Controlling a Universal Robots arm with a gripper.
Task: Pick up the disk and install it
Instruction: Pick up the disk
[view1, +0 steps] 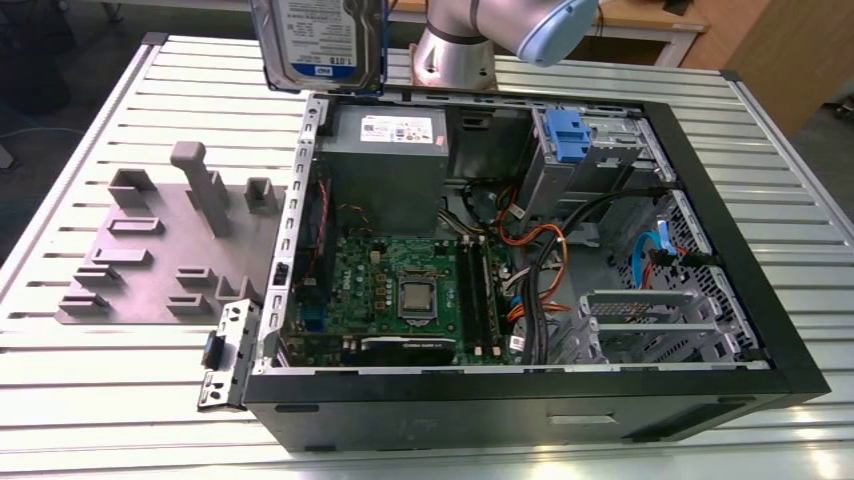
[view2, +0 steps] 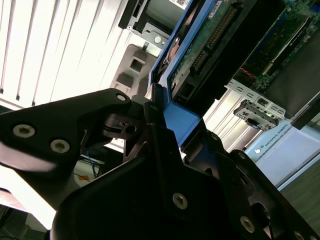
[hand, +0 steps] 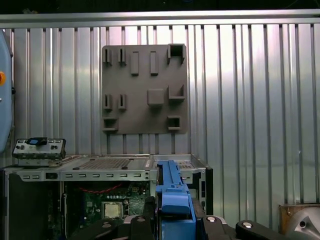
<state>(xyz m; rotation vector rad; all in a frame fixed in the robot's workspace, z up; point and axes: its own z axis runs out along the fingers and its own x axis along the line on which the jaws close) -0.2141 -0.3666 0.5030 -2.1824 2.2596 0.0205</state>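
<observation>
Claw (view2: 165, 117) grips one disk (view1: 318, 40), aloft beside one open computer case (view1: 507, 410).

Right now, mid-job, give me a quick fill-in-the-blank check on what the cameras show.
1. The jaws are shut on the disk's ____ carrier bracket.
2. The grey fixture plate lies on the exterior view's ____ of the computer case.
3. The case lies with its side ____, so the motherboard shows.
Missing words: blue; left; open.
</observation>
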